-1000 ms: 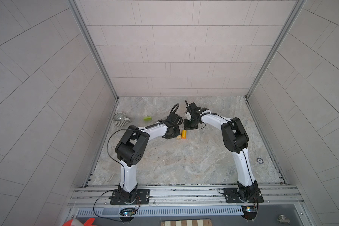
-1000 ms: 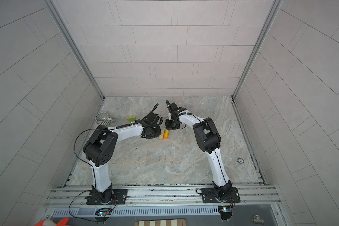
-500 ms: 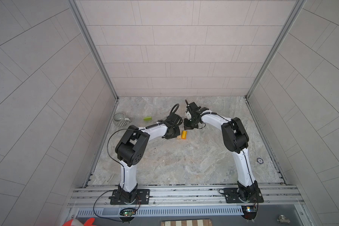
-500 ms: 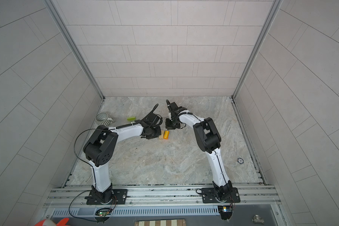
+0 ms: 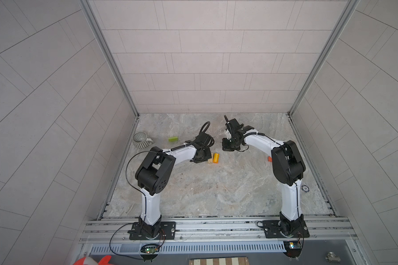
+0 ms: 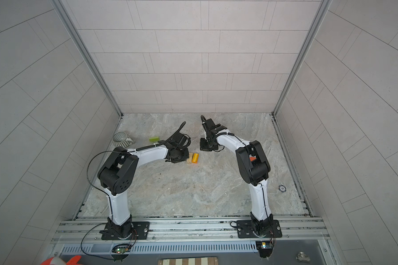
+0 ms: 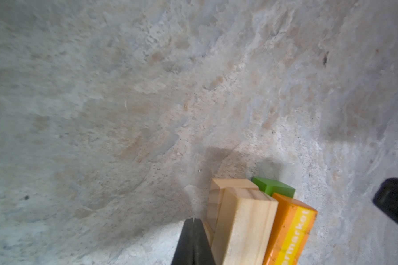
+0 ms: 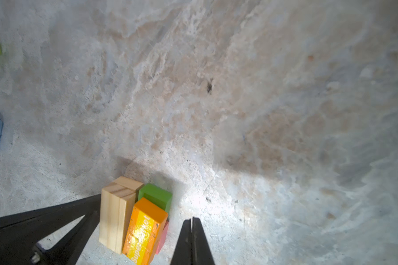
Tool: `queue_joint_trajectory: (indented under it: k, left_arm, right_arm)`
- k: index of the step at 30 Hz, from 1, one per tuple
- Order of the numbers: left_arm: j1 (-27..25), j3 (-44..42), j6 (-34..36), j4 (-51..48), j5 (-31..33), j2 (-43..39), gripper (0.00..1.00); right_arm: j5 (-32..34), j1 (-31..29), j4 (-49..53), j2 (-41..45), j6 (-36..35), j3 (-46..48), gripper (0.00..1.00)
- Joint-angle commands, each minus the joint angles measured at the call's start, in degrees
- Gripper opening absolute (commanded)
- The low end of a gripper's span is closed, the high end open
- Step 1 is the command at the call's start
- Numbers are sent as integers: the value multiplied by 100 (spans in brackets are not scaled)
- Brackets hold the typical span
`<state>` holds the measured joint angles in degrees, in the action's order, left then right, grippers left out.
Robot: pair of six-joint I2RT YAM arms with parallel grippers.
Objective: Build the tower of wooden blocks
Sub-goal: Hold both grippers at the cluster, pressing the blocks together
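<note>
- Left gripper (image 7: 194, 221): fingers pressed together, empty, tip just beside the tan block (image 7: 244, 224).
- Wood block tower (image 5: 214, 158): mid-tabletop (image 5: 216, 190), between the grippers. The tan block and orange block (image 8: 145, 229) lie side by side, long axes parallel, pointing toward the back wall.
- Right gripper (image 8: 191, 221): fingers pressed together, empty, near the orange block.

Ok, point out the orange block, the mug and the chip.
Orange block (image 8: 145, 229): right wrist view, printed side face.
Mug (image 5: 138, 145): in a top view, ribbed wall.
Chip (image 5: 305, 188): in a top view, top face.

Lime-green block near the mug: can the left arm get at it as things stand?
Probably yes: the lime-green block lies alone in the open, clear of the mug; the shut left gripper must open first.
</note>
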<state>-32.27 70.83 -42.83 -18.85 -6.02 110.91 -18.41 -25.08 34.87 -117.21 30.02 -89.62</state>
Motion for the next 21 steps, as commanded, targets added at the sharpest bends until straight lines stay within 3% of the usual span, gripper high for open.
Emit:
queue_joint_trajectory:
  k: [1, 21]
  left_arm:
    - [19, 46, 66, -76, 27, -84, 0]
    - [19, 55, 34, -4, -22, 6, 0]
  right_arm:
    - [-11, -142, -89, 187, 8, 247, 0]
    - [-297, -266, -100, -215, 92, -125, 0]
